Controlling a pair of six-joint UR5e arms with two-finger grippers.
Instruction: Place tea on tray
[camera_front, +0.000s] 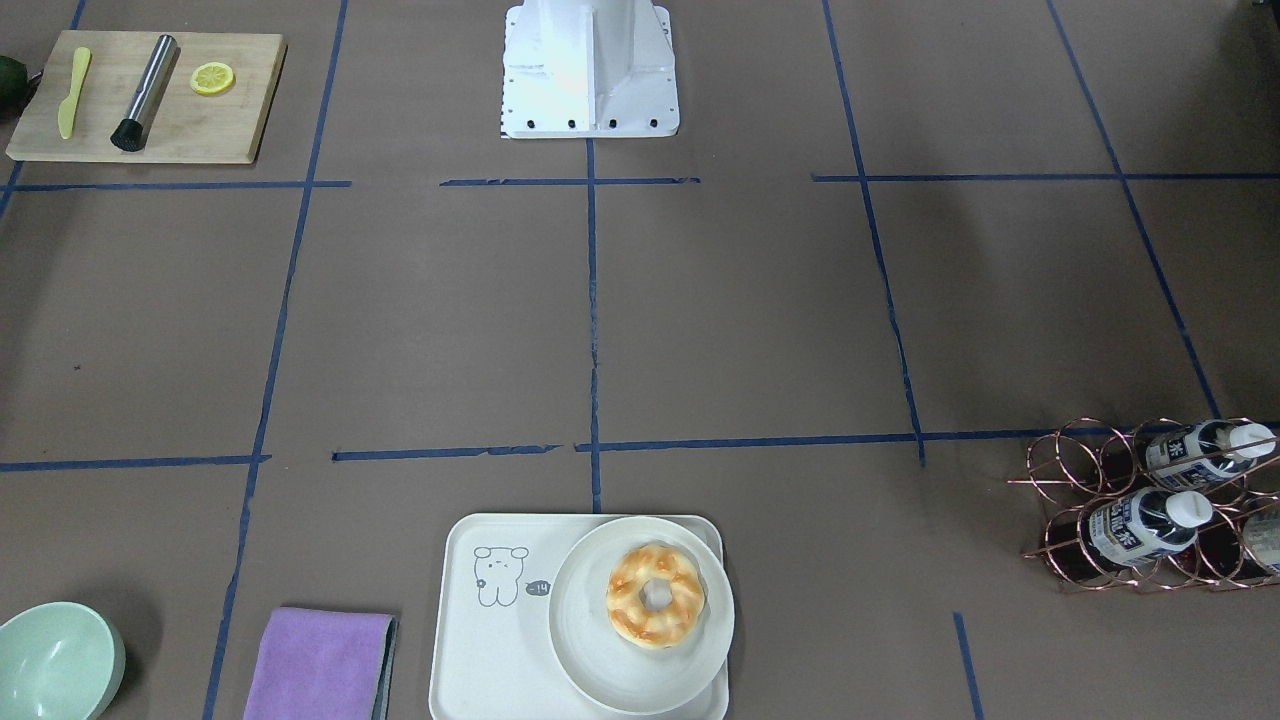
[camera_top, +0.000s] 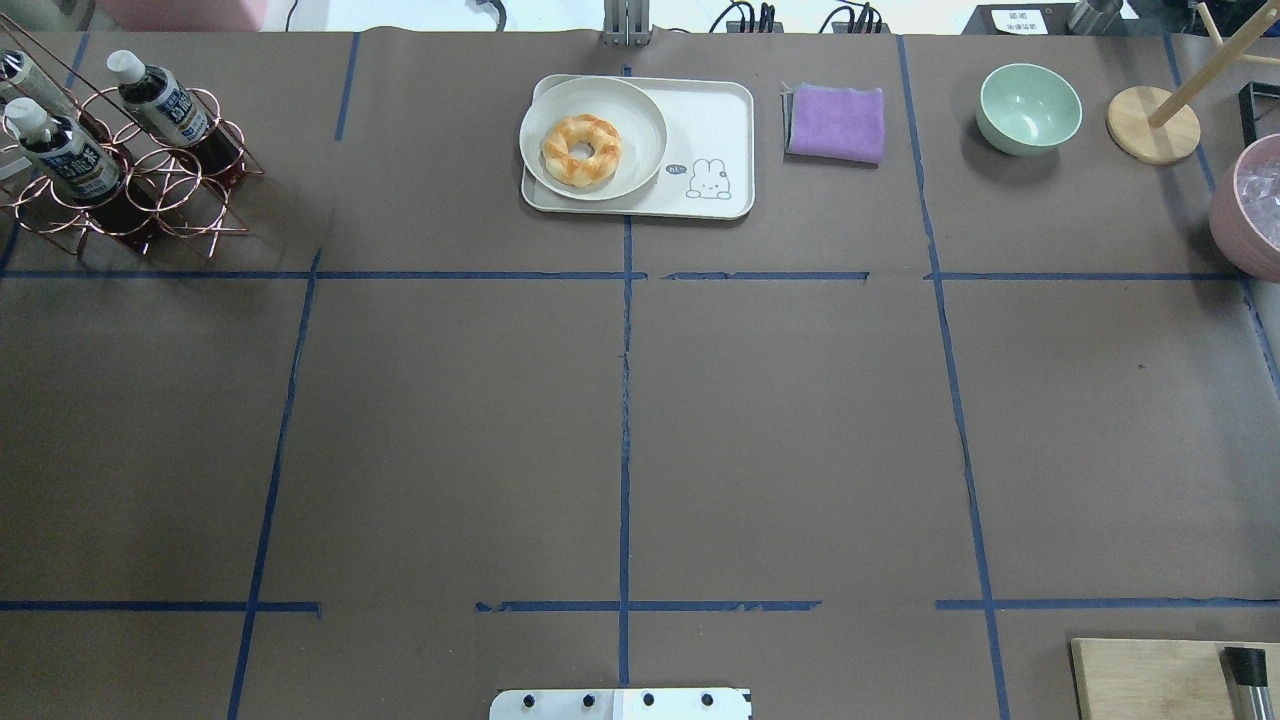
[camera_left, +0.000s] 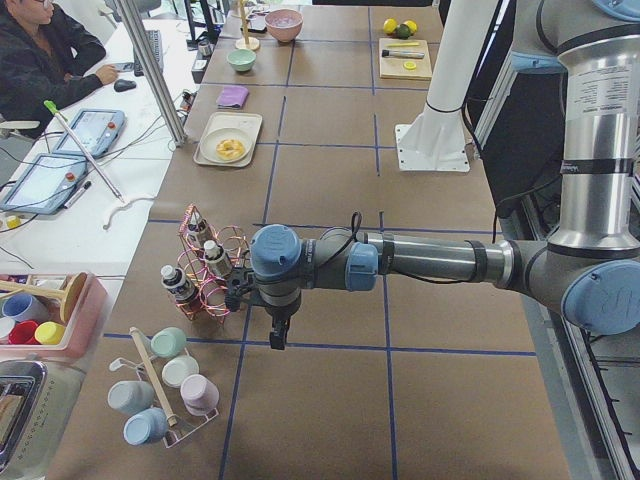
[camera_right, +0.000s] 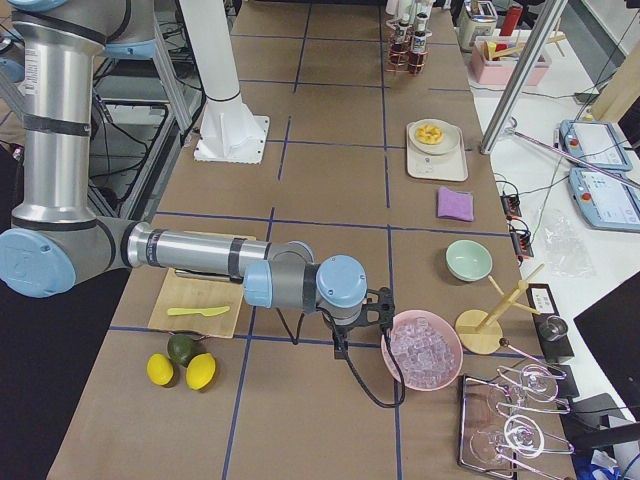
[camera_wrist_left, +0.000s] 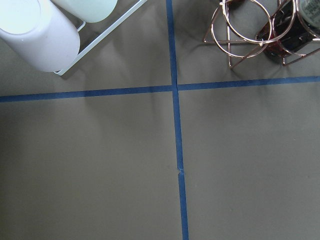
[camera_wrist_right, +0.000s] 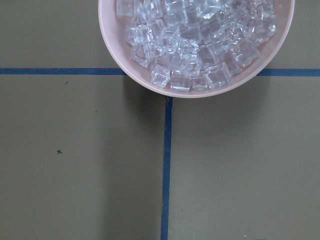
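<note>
Several tea bottles (camera_front: 1140, 527) with white caps lie slanted in a copper wire rack (camera_front: 1090, 480) at the table's left end; they also show in the overhead view (camera_top: 70, 160). The off-white tray (camera_front: 490, 660) with the line-drawn bear sits at the far middle edge (camera_top: 715, 120), a round plate with a donut (camera_top: 581, 150) on part of it. My left gripper (camera_left: 240, 296) hovers close beside the rack; it shows only in the side view, and it is open. My right gripper (camera_right: 375, 305) hangs by a pink ice bowl (camera_right: 425, 350); it is also open.
A purple cloth (camera_top: 836, 122), a green bowl (camera_top: 1029, 107) and a wooden stand (camera_top: 1152, 124) lie right of the tray. A wooden board (camera_front: 150, 95) holds a muddler, a knife and a lemon slice. A mug rack (camera_left: 165, 395) stands near the left arm.
</note>
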